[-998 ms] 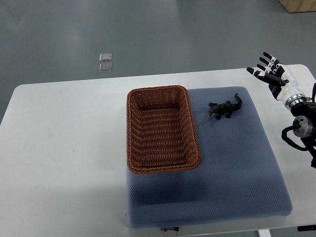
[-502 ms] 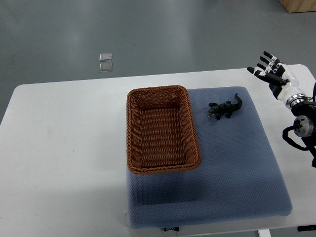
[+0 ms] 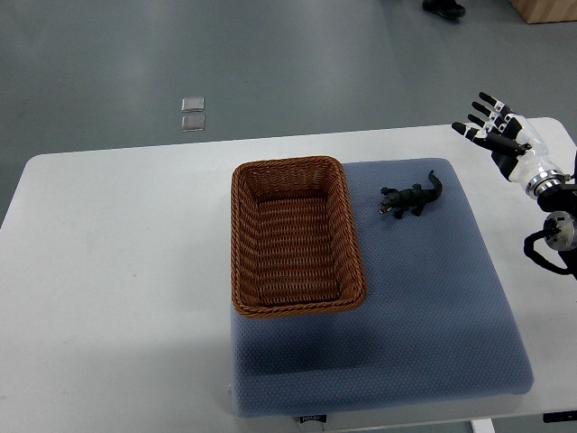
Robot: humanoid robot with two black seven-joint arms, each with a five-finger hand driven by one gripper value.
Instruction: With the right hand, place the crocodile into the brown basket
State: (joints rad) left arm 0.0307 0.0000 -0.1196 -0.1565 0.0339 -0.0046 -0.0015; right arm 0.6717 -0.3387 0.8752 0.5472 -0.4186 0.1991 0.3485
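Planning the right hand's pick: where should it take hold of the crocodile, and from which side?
Likely the crocodile at mid-body, from above, pinching across its narrow flanks: it lies flat on the blue mat, and its tail tapers too thin to hold.

Crocodile (image 3: 411,198) beside brown basket (image 3: 297,236), right hand (image 3: 498,137) apart

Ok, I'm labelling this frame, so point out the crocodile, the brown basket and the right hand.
crocodile (image 3: 411,198): top view, on the middle of its body.
brown basket (image 3: 288,164): top view, on its far rim.
right hand (image 3: 501,137): top view, on the middle of the hand.
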